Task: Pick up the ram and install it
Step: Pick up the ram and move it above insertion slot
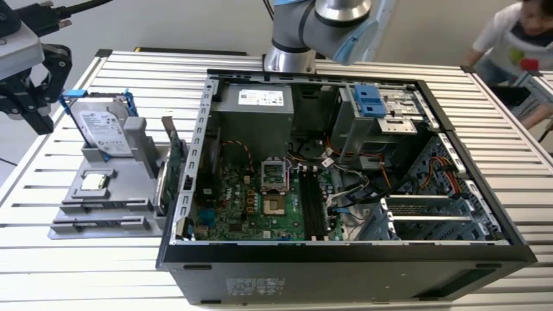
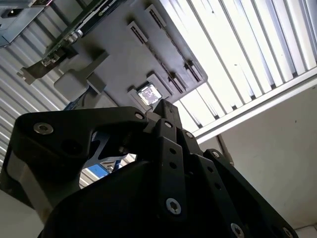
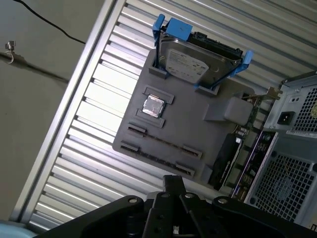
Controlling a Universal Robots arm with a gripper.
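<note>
In the first wrist view the ram (image 3: 162, 141) looks like a thin dark strip, edge-on, standing between two end brackets of the grey holder tray (image 3: 198, 129). My black gripper (image 1: 36, 110) hangs above the table at the exterior view's left, up and away from the tray (image 1: 121, 194). In both wrist views its fingertips meet at one point (image 3: 173, 182) (image 2: 166, 111), shut with nothing seen between them. The open computer case (image 1: 346, 259) lies in the middle, and the motherboard's long dark memory slots (image 1: 313, 201) are exposed.
On the tray a silver hard drive (image 1: 103, 126) with blue rails stands upright, and a small square chip (image 1: 93, 183) lies flat. A large green card (image 1: 173, 162) stands between tray and case. A person (image 1: 519, 39) is at the exterior view's far right.
</note>
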